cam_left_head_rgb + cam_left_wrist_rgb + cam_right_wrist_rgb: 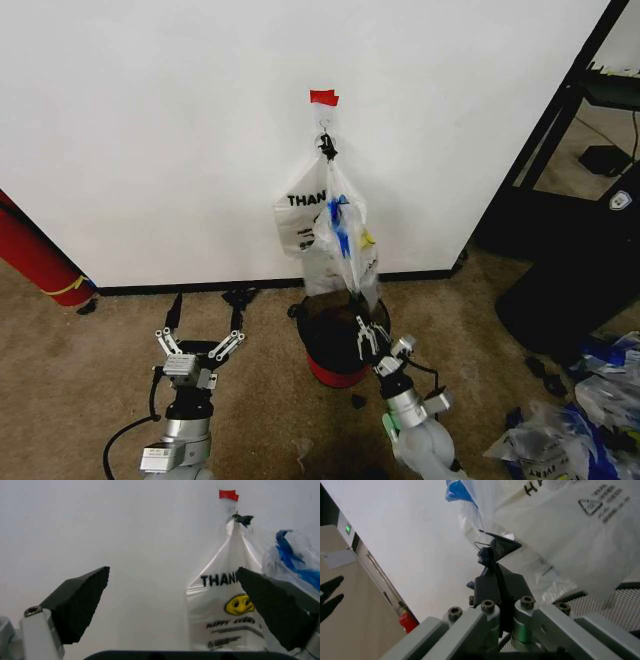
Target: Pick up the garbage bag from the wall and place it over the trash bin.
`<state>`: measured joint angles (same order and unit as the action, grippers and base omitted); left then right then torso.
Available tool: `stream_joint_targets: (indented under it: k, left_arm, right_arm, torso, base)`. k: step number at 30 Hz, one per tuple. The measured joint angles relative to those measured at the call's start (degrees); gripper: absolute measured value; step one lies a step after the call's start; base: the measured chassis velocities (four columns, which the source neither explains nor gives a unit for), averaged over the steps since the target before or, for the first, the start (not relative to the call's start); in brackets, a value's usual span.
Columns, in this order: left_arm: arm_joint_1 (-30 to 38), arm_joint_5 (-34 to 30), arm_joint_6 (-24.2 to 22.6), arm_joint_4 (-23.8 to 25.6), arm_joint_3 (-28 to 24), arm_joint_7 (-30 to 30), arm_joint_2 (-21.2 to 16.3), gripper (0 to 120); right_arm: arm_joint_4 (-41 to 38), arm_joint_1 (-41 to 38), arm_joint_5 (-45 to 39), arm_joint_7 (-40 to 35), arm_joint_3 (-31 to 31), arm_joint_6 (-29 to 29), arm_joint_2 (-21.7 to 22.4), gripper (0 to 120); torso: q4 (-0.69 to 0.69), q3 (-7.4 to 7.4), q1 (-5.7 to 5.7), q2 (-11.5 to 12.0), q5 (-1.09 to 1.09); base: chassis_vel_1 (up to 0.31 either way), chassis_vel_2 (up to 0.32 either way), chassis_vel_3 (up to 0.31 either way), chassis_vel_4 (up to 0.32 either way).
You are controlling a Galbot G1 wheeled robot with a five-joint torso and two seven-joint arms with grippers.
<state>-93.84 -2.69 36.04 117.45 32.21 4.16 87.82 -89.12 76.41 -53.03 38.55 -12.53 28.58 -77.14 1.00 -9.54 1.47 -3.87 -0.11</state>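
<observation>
White wall (150, 120) with a black baseboard, tan carpet below. From the head view, two bags are hanging from a small hook (326, 146) under a red tape mark (323, 97): the opaque white "THANK YOU" bag (300, 215) behind, and the garbage bag (345, 240), see-through with blue strips, in front and trailing down to the trash bin (335, 345) directly beneath. The right gripper (366, 335) is sitting at the bin's rim with the garbage bag's lower tail at its fingertips. The left gripper (198, 345) is waiting well to the left of the bin, fingers spread wide, holding nothing.

Left wrist view: open pads (80, 600) are framing bare wall and the "THANK YOU" bag (225, 607); the blue-striped garbage bag (295, 566) is hanging just beside it.

Right wrist view: the fingers (497, 560) are closed together, apparently pinching a crumpled black piece at the garbage bag's lower end; the bin's mesh (615, 607) is showing close by.

Judgement: the bag is not yet off the hook. A pinch on the tail alone looks weak; lifting upward to unhook the handles, rather than pulling down, should avoid tearing the film or dragging the white bag along.
</observation>
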Motion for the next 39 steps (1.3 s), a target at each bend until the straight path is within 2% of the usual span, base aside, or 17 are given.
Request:
stream_joint_targets:
  k: [15,21,24,28,32,35,39]
  left_arm:
    - [0.31,-0.42,0.44,-1.03,0.39,-0.12,-0.29,100]
    - [1.28,-0.58,0.14,-1.64,0.37,-0.19,-0.91,100]
    - [1.73,-0.64,-0.08,-1.9,0.34,-0.21,-1.17,100]
    - [2.23,-0.64,-0.25,-2.36,0.05,-0.21,-1.05,100]
    - [2.26,-0.51,-0.24,-2.89,-0.27,-0.16,-0.66,100]
    - [2.25,-0.51,-0.23,-3.03,-0.2,-0.15,-0.71,100]
    - [2.34,-0.55,-0.22,-3.12,0.06,-0.16,-0.99,100]
  right_arm:
    - [3.5,2.9,0.0,9.7,-1.49,1.01,0.43,0]
    - [6.48,0.88,2.2,20.28,-4.25,0.65,1.53,0]
    - [7.46,-0.55,3.92,22.12,-5.4,0.78,1.83,0]
    - [8.4,-3.71,3.53,19.9,-6.09,2.32,1.47,0]
    - [8.4,-7.94,1.04,11.56,-5.83,4.6,0.23,0]
    - [8.08,-9.03,0.5,8.95,-5.27,4.86,0.27,0]
    - [7.93,-9.07,1.91,8.77,-4.55,5.06,2.45,15]
  torso:
    - [0.0,0.0,0.0,0.0,0.0]
    - [0.0,-0.01,0.0,0.0,0.0]
    - [0.01,-0.01,0.01,0.0,-0.01]
    - [0.01,-0.01,0.01,0.0,0.0]
    - [-0.01,-0.01,0.01,0.0,0.0]
    - [-0.01,-0.01,0.01,0.0,-0.01]
    - [-0.01,-0.01,0.01,0.0,0.0]
  base:
    - [0.0,0.0,0.0,0.0]
    - [0.0,0.0,0.0,0.0]
    - [0.0,0.0,0.0,0.0]
    - [0.0,0.0,0.0,0.0]
    - [0.0,0.0,0.0,0.0]
    - [0.0,0.0,0.0,0.0]
    - [0.0,0.0,0.0,0.0]
